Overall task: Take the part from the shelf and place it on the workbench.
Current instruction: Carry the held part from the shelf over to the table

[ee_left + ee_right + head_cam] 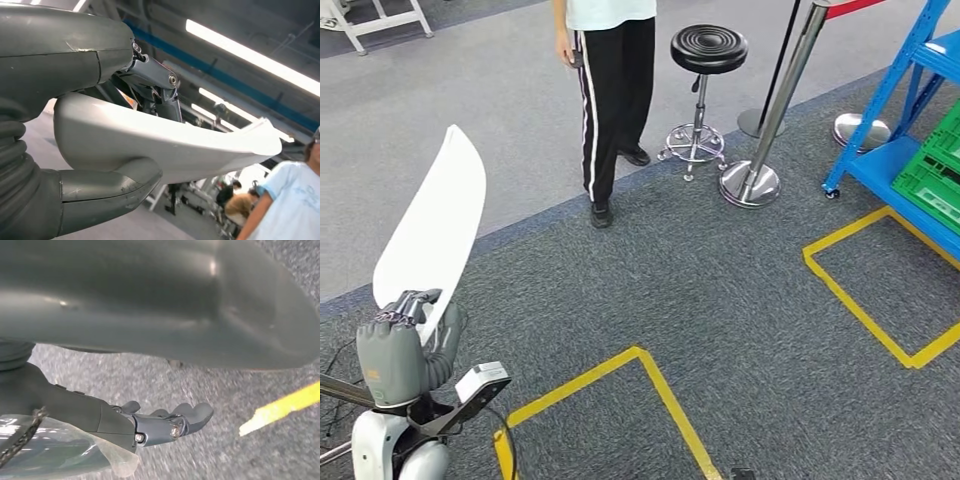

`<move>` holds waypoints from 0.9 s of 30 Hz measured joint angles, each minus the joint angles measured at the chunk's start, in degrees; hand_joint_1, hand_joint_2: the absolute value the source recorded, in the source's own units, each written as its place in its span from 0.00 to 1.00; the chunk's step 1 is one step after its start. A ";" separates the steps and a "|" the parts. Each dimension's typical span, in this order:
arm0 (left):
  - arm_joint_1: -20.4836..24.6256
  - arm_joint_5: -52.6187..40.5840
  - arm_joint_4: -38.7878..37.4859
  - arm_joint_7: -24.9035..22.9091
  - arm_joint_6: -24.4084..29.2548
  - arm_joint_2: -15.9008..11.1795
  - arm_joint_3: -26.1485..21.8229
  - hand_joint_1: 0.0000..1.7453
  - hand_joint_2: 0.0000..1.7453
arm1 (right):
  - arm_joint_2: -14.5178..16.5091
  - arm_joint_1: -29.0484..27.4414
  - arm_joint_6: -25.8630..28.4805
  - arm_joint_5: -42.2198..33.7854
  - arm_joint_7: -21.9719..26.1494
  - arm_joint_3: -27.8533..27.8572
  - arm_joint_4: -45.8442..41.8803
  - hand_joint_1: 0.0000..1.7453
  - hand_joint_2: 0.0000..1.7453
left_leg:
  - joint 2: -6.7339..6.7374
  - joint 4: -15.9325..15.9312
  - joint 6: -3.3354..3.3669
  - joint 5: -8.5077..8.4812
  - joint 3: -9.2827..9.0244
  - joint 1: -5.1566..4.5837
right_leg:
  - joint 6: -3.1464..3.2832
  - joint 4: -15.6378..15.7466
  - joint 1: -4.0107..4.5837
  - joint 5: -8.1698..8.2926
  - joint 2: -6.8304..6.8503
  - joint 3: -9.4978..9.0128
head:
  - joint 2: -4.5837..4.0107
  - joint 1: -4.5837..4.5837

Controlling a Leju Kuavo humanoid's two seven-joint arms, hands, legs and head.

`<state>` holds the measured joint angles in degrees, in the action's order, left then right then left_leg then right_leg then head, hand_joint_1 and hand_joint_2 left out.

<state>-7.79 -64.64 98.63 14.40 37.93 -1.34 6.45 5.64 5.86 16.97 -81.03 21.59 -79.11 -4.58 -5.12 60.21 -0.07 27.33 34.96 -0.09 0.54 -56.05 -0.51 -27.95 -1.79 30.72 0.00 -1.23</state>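
The part is a long curved white plastic panel (435,225). My left hand (403,350) grips its lower end at the lower left of the head view, and the panel stands up and away from the hand. In the left wrist view the white panel (170,142) lies between the thick thumb (109,192) and the fingers above it. My right hand (166,422) hangs over grey carpet with its fingers stretched out and nothing in them.
A person (610,90) in black trousers stands ahead on the carpet. Beside them are a black stool (706,60) and a chrome barrier post (773,110). A blue shelf (905,120) with green crates (935,175) stands at the right. Yellow tape squares (652,385) mark the floor.
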 joint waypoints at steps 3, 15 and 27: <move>0.04 -0.18 0.01 -0.10 -0.03 0.07 0.07 1.00 1.00 | 0.04 -0.23 -0.01 0.02 -0.02 -0.22 -0.01 0.00 0.00 | 4.15 10.52 -1.05 5.11 5.09 0.41 | 0.41 0.24 0.00 -0.24 2.60 -0.38 | 0.00 0.29; -0.20 -0.26 0.19 -0.29 -0.21 0.07 -0.02 1.00 1.00 | 0.07 0.05 0.09 0.15 -0.27 -0.47 -0.01 0.00 0.00 | 6.68 -2.70 1.00 -1.45 -1.36 0.50 | -2.55 -1.98 0.06 -3.86 7.22 -1.16 | 0.00 0.09; -0.02 -0.33 0.29 -0.51 -0.26 0.12 -0.07 1.00 1.00 | 0.06 -0.08 0.31 -0.16 -0.18 -0.69 0.02 0.00 0.00 | -2.55 -2.48 0.57 -1.66 -1.05 0.48 | -1.37 -0.96 -0.17 -0.84 -2.52 0.34 | 0.00 -0.38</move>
<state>-7.81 -64.96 98.92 13.90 37.66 -1.22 6.38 5.70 5.78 17.28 -81.19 21.41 -79.80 -4.57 -7.67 57.73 0.51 25.67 33.91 0.39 -0.83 -57.01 -0.67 -28.80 -4.31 31.07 0.00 -1.61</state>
